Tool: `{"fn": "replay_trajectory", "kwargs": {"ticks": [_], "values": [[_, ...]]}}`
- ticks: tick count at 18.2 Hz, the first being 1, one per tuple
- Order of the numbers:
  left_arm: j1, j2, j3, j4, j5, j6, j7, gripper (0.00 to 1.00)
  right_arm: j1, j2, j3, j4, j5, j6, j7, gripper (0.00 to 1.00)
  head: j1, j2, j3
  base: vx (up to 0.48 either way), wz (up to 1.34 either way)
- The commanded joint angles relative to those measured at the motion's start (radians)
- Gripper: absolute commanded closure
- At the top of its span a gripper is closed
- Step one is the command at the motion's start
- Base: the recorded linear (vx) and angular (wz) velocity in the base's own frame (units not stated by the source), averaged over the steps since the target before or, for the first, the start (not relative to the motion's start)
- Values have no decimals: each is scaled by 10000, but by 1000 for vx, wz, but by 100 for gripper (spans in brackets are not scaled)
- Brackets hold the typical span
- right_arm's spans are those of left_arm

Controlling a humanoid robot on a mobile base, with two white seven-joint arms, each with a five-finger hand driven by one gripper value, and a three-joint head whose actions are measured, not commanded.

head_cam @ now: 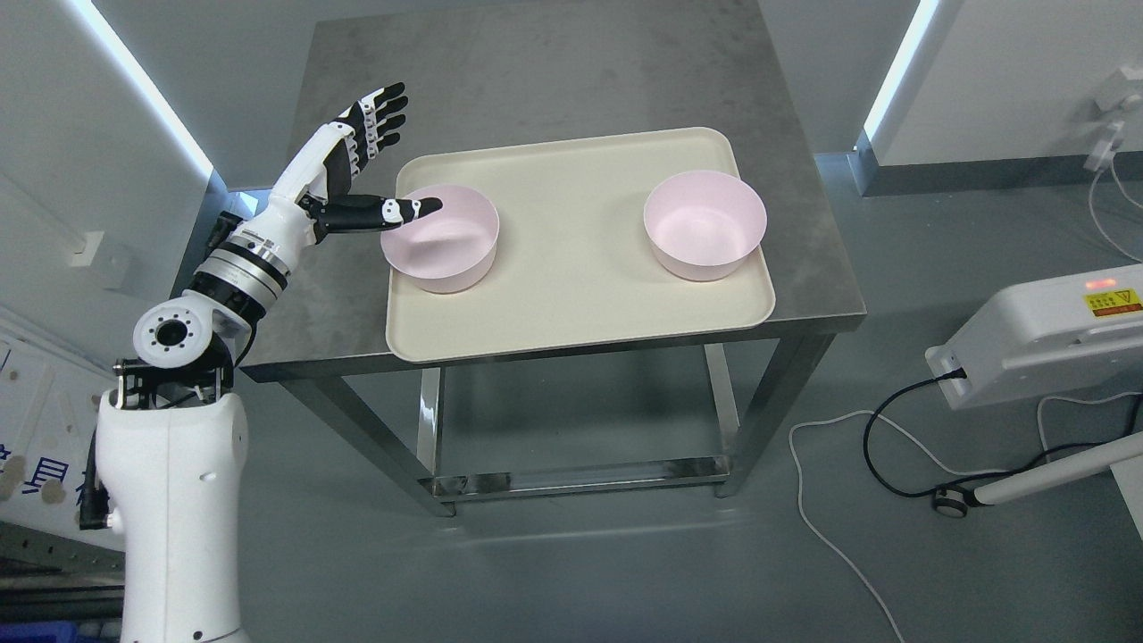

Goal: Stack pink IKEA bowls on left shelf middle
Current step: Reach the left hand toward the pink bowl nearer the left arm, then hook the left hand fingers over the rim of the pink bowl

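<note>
Nearest, rising from the lower left: left arm (179,464), reaching up over the table's (554,80) left edge, left hand (357,170) spread wide and holding nothing, thumb (402,210) stretched across the rim of the left bowl (446,250), fingers (379,112) fanned over bare tabletop. On the cream tray (580,304): left bowl hard by the tray's left edge, right bowl (705,228) close to its right edge, both upright and well apart, broad open tray between. Bare table behind the tray; cables (848,446) on the floor at right.

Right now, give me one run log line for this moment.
left hand open, thumb over left pink bowl rim | right pink bowl untouched | both on tray
</note>
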Motion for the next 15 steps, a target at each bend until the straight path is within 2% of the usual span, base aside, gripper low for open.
{"fn": "replay_trajectory", "kwargs": {"ticks": [1, 6, 12, 13, 15], "values": [[-595, 658, -919, 1023, -782, 200, -709, 16, 14, -175, 0, 0, 0, -8, -7, 0, 0, 0, 0, 0, 0], [-611, 536, -1455, 1115, -1625, 184, -1127, 22, -1, -175, 0, 0, 0, -8, -7, 0, 0, 0, 0, 0, 0], [-1147, 505, -1595, 1683, -2684, -214, -1126, 36, 14, -175, 0, 0, 0, -8, -7, 0, 0, 0, 0, 0, 0], [-1178, 505, -1610, 1698, -2761, -215, -1142, 39, -1, -175, 0, 0, 0, -8, -7, 0, 0, 0, 0, 0, 0], [-1209, 520, -1610, 1698, -2961, -215, -1142, 53, -1, -175, 0, 0, 0, -8, -7, 0, 0, 0, 0, 0, 0]]}}
